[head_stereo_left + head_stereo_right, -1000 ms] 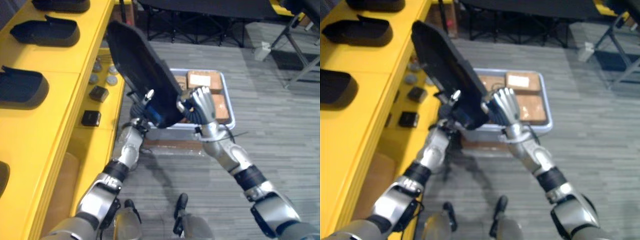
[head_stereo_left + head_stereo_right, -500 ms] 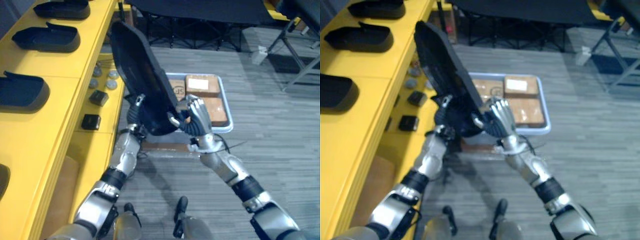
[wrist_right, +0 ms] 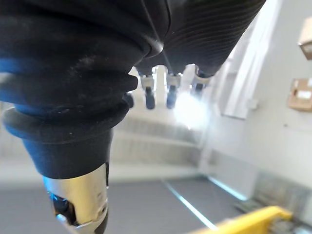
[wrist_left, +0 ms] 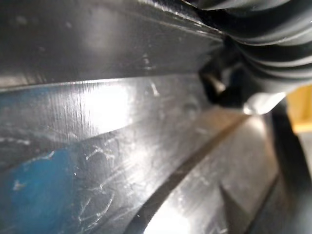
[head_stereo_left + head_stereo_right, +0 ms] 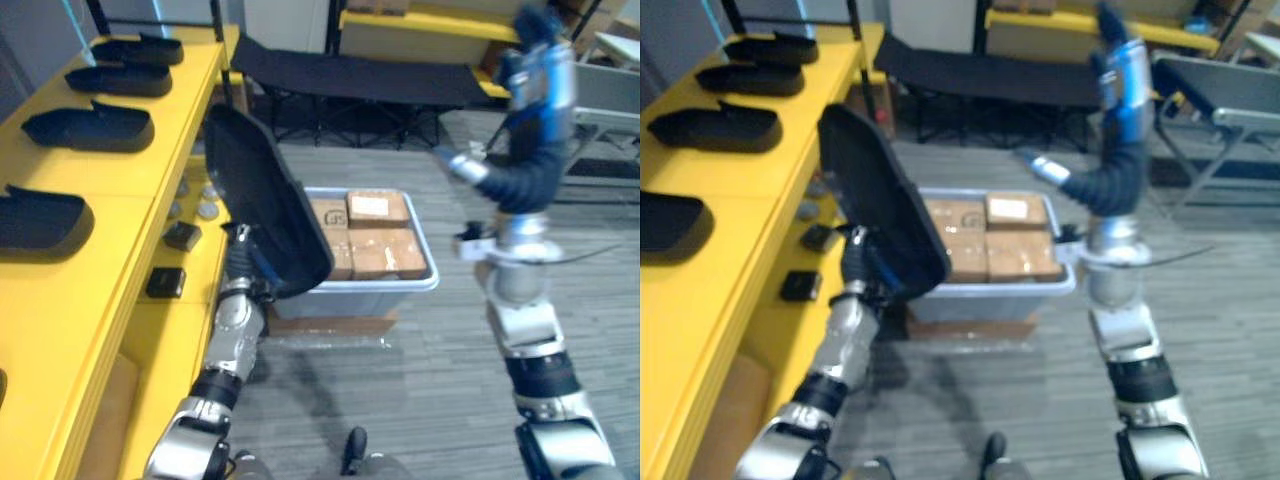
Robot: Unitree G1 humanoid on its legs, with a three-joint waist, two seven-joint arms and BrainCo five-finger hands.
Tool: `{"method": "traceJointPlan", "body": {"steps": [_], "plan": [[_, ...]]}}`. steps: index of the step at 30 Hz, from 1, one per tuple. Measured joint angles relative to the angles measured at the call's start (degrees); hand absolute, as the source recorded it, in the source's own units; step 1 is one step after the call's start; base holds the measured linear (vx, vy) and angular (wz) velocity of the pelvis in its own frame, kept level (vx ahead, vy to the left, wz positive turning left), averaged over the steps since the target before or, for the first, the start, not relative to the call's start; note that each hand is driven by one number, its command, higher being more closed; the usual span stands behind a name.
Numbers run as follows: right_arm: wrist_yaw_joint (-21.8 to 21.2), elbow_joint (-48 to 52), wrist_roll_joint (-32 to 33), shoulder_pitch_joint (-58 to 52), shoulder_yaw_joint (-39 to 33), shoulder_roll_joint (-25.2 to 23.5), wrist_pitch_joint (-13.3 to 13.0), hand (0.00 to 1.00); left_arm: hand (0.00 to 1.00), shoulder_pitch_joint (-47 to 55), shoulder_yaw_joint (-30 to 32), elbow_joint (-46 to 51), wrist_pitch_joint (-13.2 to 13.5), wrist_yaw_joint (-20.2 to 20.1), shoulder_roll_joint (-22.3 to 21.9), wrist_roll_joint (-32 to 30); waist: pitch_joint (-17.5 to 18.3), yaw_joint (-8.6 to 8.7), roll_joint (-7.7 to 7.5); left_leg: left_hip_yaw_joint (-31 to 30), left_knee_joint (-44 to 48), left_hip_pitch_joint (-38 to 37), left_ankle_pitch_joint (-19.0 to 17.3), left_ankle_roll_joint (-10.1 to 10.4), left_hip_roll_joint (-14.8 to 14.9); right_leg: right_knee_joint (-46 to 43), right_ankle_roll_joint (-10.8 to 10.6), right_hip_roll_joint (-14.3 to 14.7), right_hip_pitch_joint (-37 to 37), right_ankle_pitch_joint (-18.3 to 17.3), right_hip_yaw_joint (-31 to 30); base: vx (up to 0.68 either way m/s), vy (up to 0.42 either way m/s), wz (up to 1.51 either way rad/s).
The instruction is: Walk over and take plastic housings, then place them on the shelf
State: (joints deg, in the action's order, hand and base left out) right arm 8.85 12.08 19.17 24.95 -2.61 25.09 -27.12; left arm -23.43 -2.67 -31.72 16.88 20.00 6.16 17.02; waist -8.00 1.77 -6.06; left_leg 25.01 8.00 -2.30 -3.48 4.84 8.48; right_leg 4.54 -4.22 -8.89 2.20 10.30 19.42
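In my left hand (image 5: 240, 270) the black plastic housing (image 5: 265, 210) stands tilted, its broad end up above the wrist. My thumb is hooked over its lower edge and the other fingers go behind it, so the hand is clamped on it. To the left of that hand runs the yellow shelf (image 5: 120, 200), with more black housings (image 5: 90, 130) lying on its top, apart from the one I hold. Just past the held housing, to the right of my left hand, sits a grey bin (image 5: 420, 283) with brown cardboard boxes (image 5: 385, 250) packed side by side inside. My right hand (image 5: 535, 70) is high, to the right of the bin, fingers (image 3: 169, 95) straight, holding nothing.
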Motion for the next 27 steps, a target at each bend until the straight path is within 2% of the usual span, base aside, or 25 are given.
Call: {"method": "traceJointPlan", "body": {"steps": [2,4,6,8,9,12,15,19,21,23,27], "plan": [[-4.02,0.99,9.24,-7.38,-3.25,-1.95,3.33,0.00,1.00,1.53,1.31,0.31,2.18,3.49,-0.47,-3.93,0.99,0.26,0.25,0.73,-1.94,-1.51,0.62,0.07,-0.58,-0.01,-0.20,-0.13,0.16,-0.13,-0.71,0.03,0.043,-0.13],[-5.17,0.88,12.15,-15.91,-5.44,-4.95,5.78,0.00,1.00,3.61,2.53,2.35,3.89,5.30,-0.59,-5.44,1.33,1.04,0.44,0.84,-3.60,-2.50,0.94,0.10,-1.02,-0.01,-0.53,-0.22,0.47,-0.38,-0.76,0.02,0.036,-0.05],[-5.20,-0.37,13.32,-24.31,-6.45,-8.10,7.86,0.00,1.00,7.33,4.07,7.94,5.99,6.57,-1.01,-6.72,1.50,2.29,0.82,1.04,-5.20,-3.09,1.41,0.19,-1.54,0.00,-0.94,-0.45,0.44,-0.69,-0.78,0.02,0.039,-0.04],[-4.98,-3.38,13.32,-31.32,-7.47,-11.03,9.85,0.00,1.00,11.39,4.39,15.83,7.35,7.76,-1.92,-6.97,1.77,2.46,1.47,2.31,-7.04,-4.31,1.83,0.33,-2.00,-0.01,-1.11,-0.49,0.15,-0.83,-1.78,0.03,0.056,-0.21],[-5.28,-6.63,14.37,-36.04,-8.25,-12.96,10.97,0.00,1.00,14.97,4.35,23.31,8.58,8.32,-2.81,-6.96,2.01,2.60,2.13,2.76,-7.63,-4.59,1.82,0.31,-2.25,-0.01,-1.28,-0.88,0.00,-0.96,-2.38,0.03,0.070,-0.18],[-5.19,-11.28,16.02,-41.64,-9.70,-16.60,12.21,0.00,1.00,21.00,4.04,33.63,9.57,8.60,-3.92,-9.21,2.27,3.65,2.90,2.63,-7.07,-4.18,1.34,0.23,-2.30,-0.02,-1.57,-1.06,-0.07,-1.19,-2.26,0.03,0.052,-0.01],[-4.91,-15.33,15.86,-43.45,-10.25,-18.00,11.99,0.00,1.00,24.46,2.89,36.82,10.02,8.41,-4.84,-9.73,0.69,3.75,3.70,2.12,-1.35,-1.72,-1.77,0.02,-1.02,-1.84,-1.86,-1.36,-0.62,-2.19,-2.13,-0.02,0.039,0.05],[-4.02,-18.63,14.69,-43.67,-11.47,-18.42,9.41,0.00,1.00,28.68,1.52,37.55,9.93,8.21,-4.78,-11.04,-2.45,3.62,5.04,0.29,6.62,2.26,-5.73,-0.66,0.60,-6.08,-2.13,-2.01,-2.32,-4.39,-1.65,-0.09,0.041,0.13],[-3.95,-19.98,14.52,-43.44,-11.94,-18.47,8.80,0.00,1.00,28.72,1.66,37.55,9.73,8.61,-4.61,-11.14,-3.62,3.55,4.86,-1.00,8.69,3.07,-6.56,-0.99,0.82,-7.34,-2.29,-2.21,-2.28,-4.91,-0.57,-0.05,0.024,0.27],[-4.21,-20.47,13.74,-43.23,-12.01,-18.46,7.13,0.00,1.00,29.56,3.05,37.55,9.74,10.10,-4.01,-11.27,-4.38,2.32,4.67,-1.24,9.47,3.30,-7.16,-1.07,0.77,-8.22,-2.28,-2.58,-2.24,-5.32,-0.50,-0.04,0.043,0.09],[-7.23,-20.46,13.81,-41.49,-11.92,-18.45,5.54,0.00,1.00,31.38,8.75,38.24,9.17,15.86,-3.84,-13.96,-4.72,1.85,4.86,-4.09,8.71,3.78,-7.06,-1.32,-0.67,-9.36,-2.51,-4.09,-1.51,-6.66,1.93,0.01,0.029,0.36]]}}
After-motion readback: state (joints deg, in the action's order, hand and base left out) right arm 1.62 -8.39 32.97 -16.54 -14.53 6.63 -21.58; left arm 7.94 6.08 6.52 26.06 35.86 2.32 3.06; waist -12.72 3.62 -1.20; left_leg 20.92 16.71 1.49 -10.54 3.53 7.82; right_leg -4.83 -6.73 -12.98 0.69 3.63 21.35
